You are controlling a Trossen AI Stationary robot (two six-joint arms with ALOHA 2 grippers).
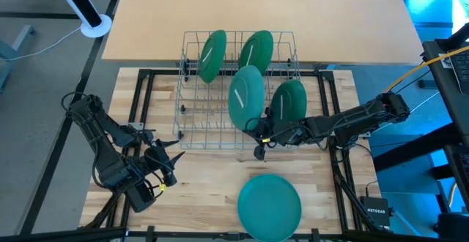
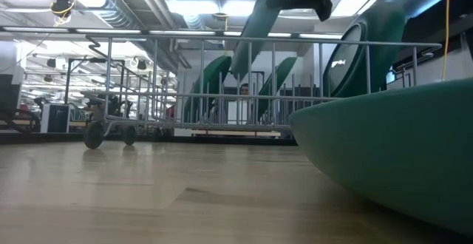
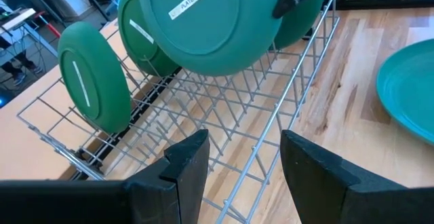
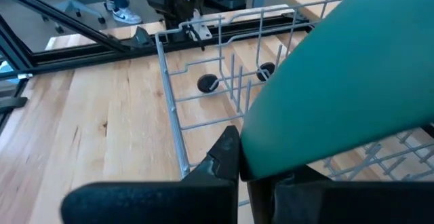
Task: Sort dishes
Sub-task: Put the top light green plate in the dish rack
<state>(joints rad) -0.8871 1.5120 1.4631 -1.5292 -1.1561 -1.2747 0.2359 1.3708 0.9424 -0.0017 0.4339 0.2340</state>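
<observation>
A wire rack (image 1: 238, 88) stands mid-table. Three green plates stand on edge between its wires: two at the far side (image 1: 212, 55) (image 1: 256, 51) and one at the right (image 1: 291, 101). A fourth teal plate (image 1: 245, 97) is over the rack's middle, with my right gripper (image 1: 260, 128) shut on it. A fifth plate (image 1: 270, 205) lies flat on the table near the front edge. My left gripper (image 1: 165, 165) waits open, left of the rack's near corner, with nothing between its fingers (image 3: 190, 163). My right gripper pinches the teal plate's rim (image 4: 247, 159) between its two fingers, at the plate's near lower edge. The fingers come from the table's right, slanting a little downward. The plate stands tilted on edge over the rack's wires (image 3: 217, 20); whether its lower edge touches them I cannot tell.
The rack sits on a wooden board (image 1: 190, 191) with black frame bars (image 1: 139, 103) along its sides. The lighter table top (image 1: 256, 7) lies beyond the rack. There is bare wood between the rack and the flat plate.
</observation>
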